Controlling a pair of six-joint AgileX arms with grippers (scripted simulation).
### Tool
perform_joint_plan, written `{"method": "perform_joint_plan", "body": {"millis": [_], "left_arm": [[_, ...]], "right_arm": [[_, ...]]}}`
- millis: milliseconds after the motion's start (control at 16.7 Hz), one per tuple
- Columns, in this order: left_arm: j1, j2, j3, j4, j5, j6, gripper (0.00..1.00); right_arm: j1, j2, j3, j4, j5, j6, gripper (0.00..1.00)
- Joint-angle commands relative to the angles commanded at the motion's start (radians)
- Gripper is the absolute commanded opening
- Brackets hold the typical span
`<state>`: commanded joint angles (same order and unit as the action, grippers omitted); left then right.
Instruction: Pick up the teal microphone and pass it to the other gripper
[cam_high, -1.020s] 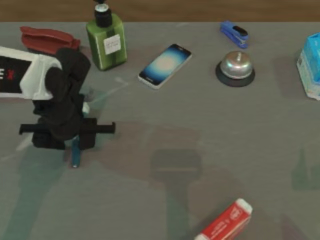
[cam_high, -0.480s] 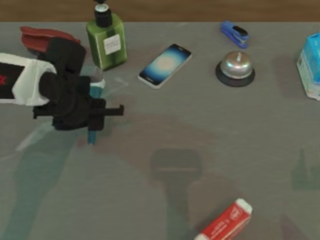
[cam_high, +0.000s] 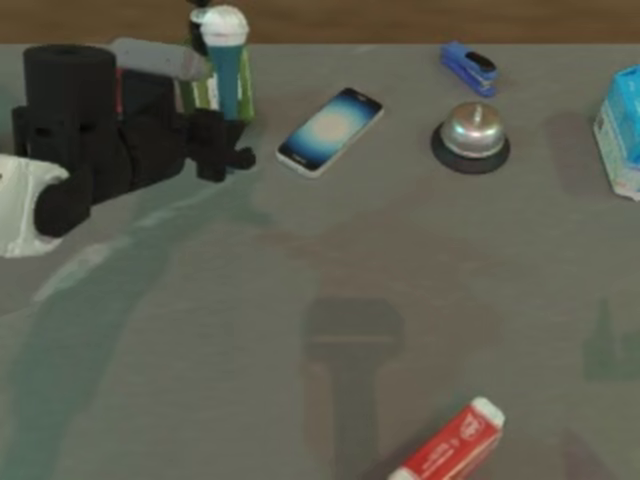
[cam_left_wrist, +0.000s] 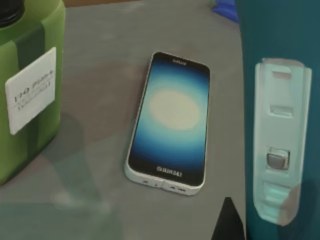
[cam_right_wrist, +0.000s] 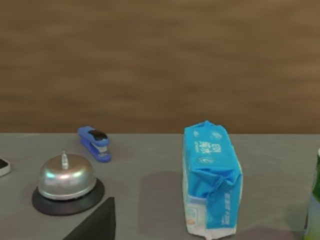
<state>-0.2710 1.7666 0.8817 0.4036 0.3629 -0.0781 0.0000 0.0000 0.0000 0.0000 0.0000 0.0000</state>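
Note:
The teal microphone (cam_high: 230, 75) is off the table at the back left, its silver-white mesh head (cam_high: 225, 22) toward the back edge, in front of the green soap bottle. My left gripper (cam_high: 226, 148) is shut on its lower handle. In the left wrist view the teal handle (cam_left_wrist: 280, 60) fills one side, showing its white switch (cam_left_wrist: 280, 160), and one black fingertip (cam_left_wrist: 229, 222) lies against it. My right gripper is outside the top view; one of its fingers (cam_right_wrist: 97, 220) shows in the right wrist view, standing wide with nothing at it.
The green soap bottle (cam_left_wrist: 25, 90) is mostly hidden behind the microphone. A smartphone (cam_high: 330, 130) lies right of my left gripper. At the back right are a silver bell (cam_high: 471, 135), a blue stapler (cam_high: 468, 66) and a blue tissue pack (cam_high: 625, 130). A red-and-white tube (cam_high: 450, 445) lies at the front.
My left gripper has lifted the microphone off the table and carried it toward the back edge, tipping it so the head points up. The right arm has not moved.

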Motion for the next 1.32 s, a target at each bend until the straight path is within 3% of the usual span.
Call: {"method": "perform_joint_plan", "body": {"millis": [240, 420, 840, 1020, 1320], "left_arm": [[0.013, -0.097, -0.085, 0.292, 0.121, 0.059, 0.00], [0.021, -0.155, -0.122, 0.408, 0.178, 0.090, 0.00], [0.015, -0.167, -0.126, 0.431, 0.185, 0.097, 0.00], [-0.051, -0.167, -0.130, 0.461, 0.117, 0.094, 0.00], [-0.255, -0.176, -0.157, 0.539, -0.103, 0.078, 0.00]], "right_arm": [[0.000, 0.000, 0.000, 0.000, 0.000, 0.000, 1.00], [0.000, 0.000, 0.000, 0.000, 0.000, 0.000, 1.00], [0.000, 0.000, 0.000, 0.000, 0.000, 0.000, 1.00], [0.000, 0.000, 0.000, 0.000, 0.000, 0.000, 1.00], [0.000, 0.000, 0.000, 0.000, 0.000, 0.000, 1.00]]}}
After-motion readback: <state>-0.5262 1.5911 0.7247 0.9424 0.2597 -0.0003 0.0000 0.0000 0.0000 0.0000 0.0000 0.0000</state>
